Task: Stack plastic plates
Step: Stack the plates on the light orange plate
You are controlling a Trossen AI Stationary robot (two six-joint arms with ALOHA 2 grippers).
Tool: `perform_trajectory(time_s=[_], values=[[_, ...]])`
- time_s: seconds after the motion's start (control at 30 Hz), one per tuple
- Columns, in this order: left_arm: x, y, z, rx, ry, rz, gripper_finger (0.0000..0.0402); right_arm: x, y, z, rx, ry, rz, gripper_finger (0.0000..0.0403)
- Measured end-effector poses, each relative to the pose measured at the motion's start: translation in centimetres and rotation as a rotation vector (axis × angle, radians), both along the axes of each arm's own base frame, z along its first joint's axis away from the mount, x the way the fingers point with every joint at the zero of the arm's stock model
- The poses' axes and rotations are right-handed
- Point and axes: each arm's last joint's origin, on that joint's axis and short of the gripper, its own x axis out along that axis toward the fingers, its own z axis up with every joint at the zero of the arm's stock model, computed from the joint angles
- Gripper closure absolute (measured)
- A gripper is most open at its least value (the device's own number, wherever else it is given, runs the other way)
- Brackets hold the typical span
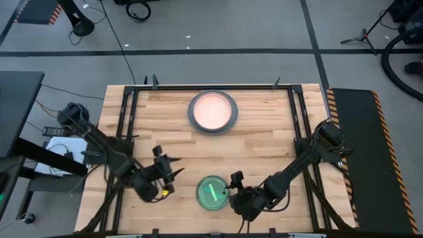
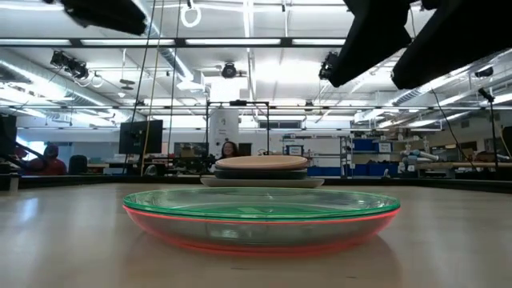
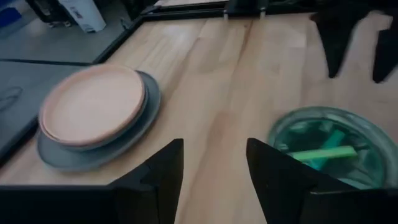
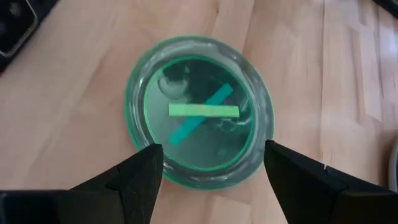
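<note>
Wooden table point(image 1: 264, 132), peach plate point(image 1: 212, 109) on top of grey plate point(image 1: 192, 114) at the far side, see-through teal plate point(image 1: 212, 193) sitting in red plate point(image 2: 240, 238) near the front, left gripper point(image 1: 173, 168) part open beside it, right gripper point(image 1: 232, 187) spread wide over its edge, nothing held.

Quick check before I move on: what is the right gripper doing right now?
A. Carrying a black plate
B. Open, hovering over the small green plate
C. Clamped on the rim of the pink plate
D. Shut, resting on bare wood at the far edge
B. The right wrist view shows the right gripper with its fingers spread apart and empty, just above the green plate, while the pink plate sits far off on the big stack.
</note>
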Motion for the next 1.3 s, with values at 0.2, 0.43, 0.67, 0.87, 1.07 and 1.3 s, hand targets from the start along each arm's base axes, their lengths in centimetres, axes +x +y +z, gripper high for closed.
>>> perform_trajectory(time_s=[0.2, 0.43, 0.67, 0.87, 1.07, 1.3], values=[[-1.9, -1.4, -1.5, -0.076, -0.024, -0.026, 0.0221, -0.3, 0.3, -0.1, -0.006, 0.013, 0.015, 0.0120], [-2.4, -1.3, -2.0, -0.067, -0.082, 0.030, 0.0221, -0.3, 0.7, 0.0, -0.001, -0.001, 0.052, 0.0120], [-0.9, 0.3, -1.3, 0.082, -0.197, 0.195, 0.0221, 1.7, 0.3, -3.1, 0.044, 0.024, 0.061, 0.0119], [1.1, 1.4, -0.6, 0.098, -0.176, 0.183, 0.0221, 2.0, 1.3, -4.0, 0.026, 0.105, 0.122, 0.0119], [2.5, 2.1, 0.2, 0.124, -0.166, 0.143, 0.0221, 1.5, 2.1, -3.9, -0.032, 0.103, 0.219, 0.0120], [3.3, 2.8, 0.2, 0.083, -0.132, 0.070, 0.0221, 1.2, 0.9, -5.3, -0.082, 0.120, 0.219, 0.0149]])
